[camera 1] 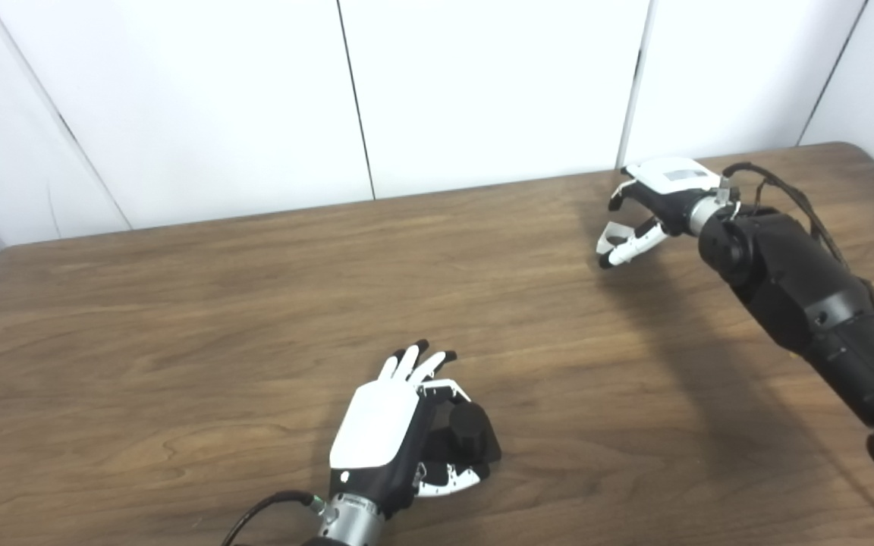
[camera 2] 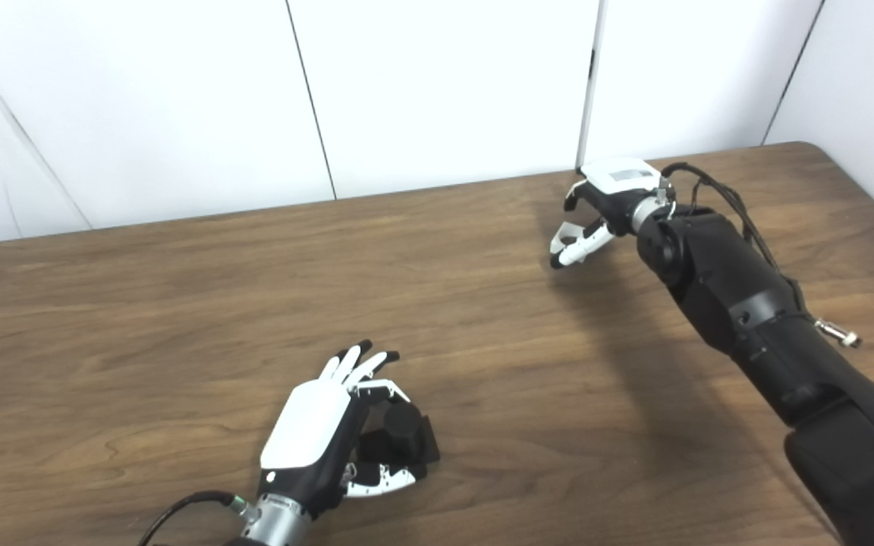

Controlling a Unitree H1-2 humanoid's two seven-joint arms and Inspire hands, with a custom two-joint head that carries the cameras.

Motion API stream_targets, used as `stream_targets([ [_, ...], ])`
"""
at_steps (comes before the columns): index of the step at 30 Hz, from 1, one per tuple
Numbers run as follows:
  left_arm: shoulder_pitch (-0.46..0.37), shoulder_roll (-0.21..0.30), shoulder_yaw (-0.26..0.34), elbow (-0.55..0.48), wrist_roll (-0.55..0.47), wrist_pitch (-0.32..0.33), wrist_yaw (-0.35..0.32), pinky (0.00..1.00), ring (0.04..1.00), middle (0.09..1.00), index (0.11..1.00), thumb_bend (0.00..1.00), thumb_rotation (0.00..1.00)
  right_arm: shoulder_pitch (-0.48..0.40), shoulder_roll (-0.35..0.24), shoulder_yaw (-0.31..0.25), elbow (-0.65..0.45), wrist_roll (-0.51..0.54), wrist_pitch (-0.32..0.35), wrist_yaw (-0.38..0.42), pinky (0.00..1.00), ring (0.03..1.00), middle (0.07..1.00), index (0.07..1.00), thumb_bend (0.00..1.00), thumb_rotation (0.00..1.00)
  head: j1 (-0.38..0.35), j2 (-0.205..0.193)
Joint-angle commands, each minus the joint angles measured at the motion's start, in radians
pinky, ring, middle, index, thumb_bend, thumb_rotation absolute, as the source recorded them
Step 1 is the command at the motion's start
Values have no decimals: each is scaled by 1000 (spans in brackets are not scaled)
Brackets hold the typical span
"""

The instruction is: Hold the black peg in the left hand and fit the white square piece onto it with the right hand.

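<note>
Fingers point(camera 1: 414, 362) of your left hand point(camera 1: 384, 432) sit half-spread around the black peg point(camera 1: 470, 436) at lower centre; whether they actually grip it, can't tell. Your right hand point(camera 1: 646, 216), upper right, is curled and looks empty. No white square piece in view. The peg looks rigid and light, so grab its flat base.

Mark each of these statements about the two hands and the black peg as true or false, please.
1. The left hand is at the black peg near the table's front. True.
2. The right hand rests beside the left hand. False: it is far off, near the table's back edge.
3. The right hand visibly holds a white square piece. False: no such piece can be made out in it.
4. The peg is at the thumb side of the left hand. True.
</note>
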Motion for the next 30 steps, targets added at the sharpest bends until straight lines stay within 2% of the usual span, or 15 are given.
stream_targets([
  [1,0,7,4,-2,18,13,-21,1000,1000,920,488,523,69,-70,-11,-6,-6,-11,-4,-3,1000,1000,1000,788,851,549,-2,0],
  [10,-2,11,1,-16,28,26,-47,1000,1000,928,489,523,70,-69,-12,-8,4,-5,-1,-1,1000,1000,1000,785,859,544,0,6],
  [19,-3,3,3,-20,26,30,-45,1000,1000,921,489,522,71,-67,-16,-6,12,-8,-2,1,1000,1000,1000,784,864,548,0,8],
  [30,-2,-4,2,-20,25,31,-41,1000,1000,922,489,522,70,-58,-19,-19,16,11,2,17,1000,1000,1000,731,841,507,1,11],
])
